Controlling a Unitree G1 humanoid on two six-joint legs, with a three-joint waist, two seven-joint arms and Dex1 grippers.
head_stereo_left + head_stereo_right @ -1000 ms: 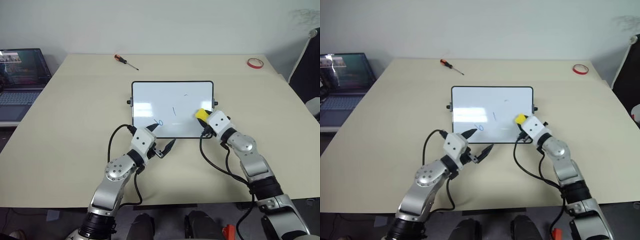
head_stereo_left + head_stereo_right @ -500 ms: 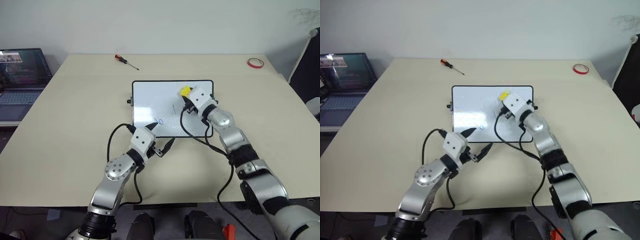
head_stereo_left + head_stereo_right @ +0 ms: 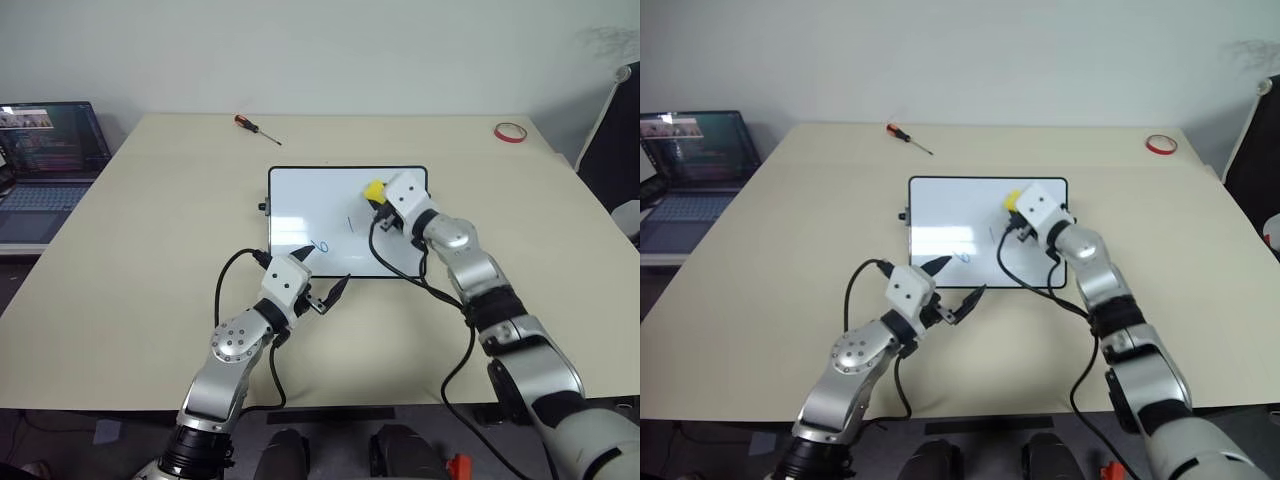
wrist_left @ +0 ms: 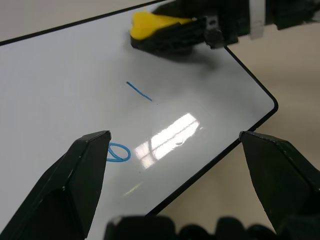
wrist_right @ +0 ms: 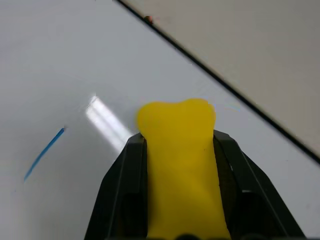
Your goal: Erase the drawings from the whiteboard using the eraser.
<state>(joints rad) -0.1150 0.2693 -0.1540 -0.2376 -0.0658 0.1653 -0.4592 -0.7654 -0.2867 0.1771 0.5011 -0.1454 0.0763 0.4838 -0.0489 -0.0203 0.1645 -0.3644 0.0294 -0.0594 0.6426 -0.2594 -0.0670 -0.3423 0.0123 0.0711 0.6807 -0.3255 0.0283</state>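
- Presently the whiteboard (image 3: 310,205) lies flat mid-table, long side across, its black frame square to the robot; bare tabletop rings it on every side.
- Right gripper (image 3: 378,194) clamped on the yellow eraser (image 3: 373,188), held over the board's far right corner, close inside the frame. In the right wrist view the black fingers (image 5: 123,185) pinch the block on both sides.
- Drawings left on the board: a short blue stroke (image 3: 349,224) near the middle, just beside the eraser toward the robot, and a small blue loop (image 3: 321,245) near the near edge.
- Left gripper (image 3: 322,281) hovers at the board's near edge, fingers spread wide apart, nothing between them; the loop sits just beyond its left fingertip.
- Table (image 3: 150,250): pale beige. An orange-handled screwdriver (image 3: 254,124) lies at the far edge, a red tape ring (image 3: 510,130) at the far right corner, both well apart from the board.
- Laptop (image 3: 48,150) open, off the table's left side. White wall behind.
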